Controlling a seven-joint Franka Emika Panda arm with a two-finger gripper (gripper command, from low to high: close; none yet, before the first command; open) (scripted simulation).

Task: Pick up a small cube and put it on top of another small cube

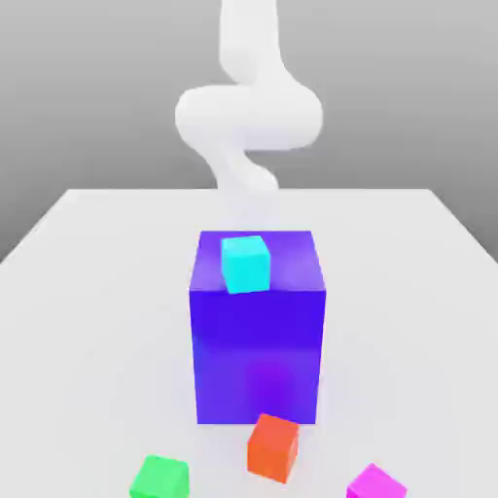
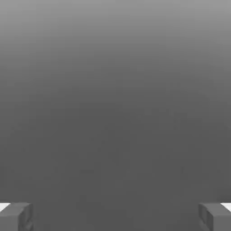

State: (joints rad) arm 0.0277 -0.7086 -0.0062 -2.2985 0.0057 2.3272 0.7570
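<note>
Landmark: big blue-purple block (image 1: 257, 350) standing upright on the white bench (image 1: 88, 282), about mid-bench in the exterior view.
Cyan cube: (image 1: 245, 263) sits on top of the block, touching its upper face, near the top's front edge.
Orange-red cube: (image 1: 272, 446) on the bench just in front of the block's front face, turned at an angle to it.
Pink cube: (image 1: 375, 482) on the bench in front of the block and off toward the exterior view's right, apart from the orange-red cube, partly cut off by the frame edge.
Green cube: (image 1: 160, 478) on the bench in front of the block and off toward the exterior view's left, well apart from the pink cube, with the orange-red cube between them.
Arm: white arm (image 1: 249, 107) rises behind the block, above the bench's far side.
Gripper: (image 2: 115, 216) released, its two grey fingers (image 2: 16, 216) spread wide apart with nothing between them; plain grey background beyond them.
</note>
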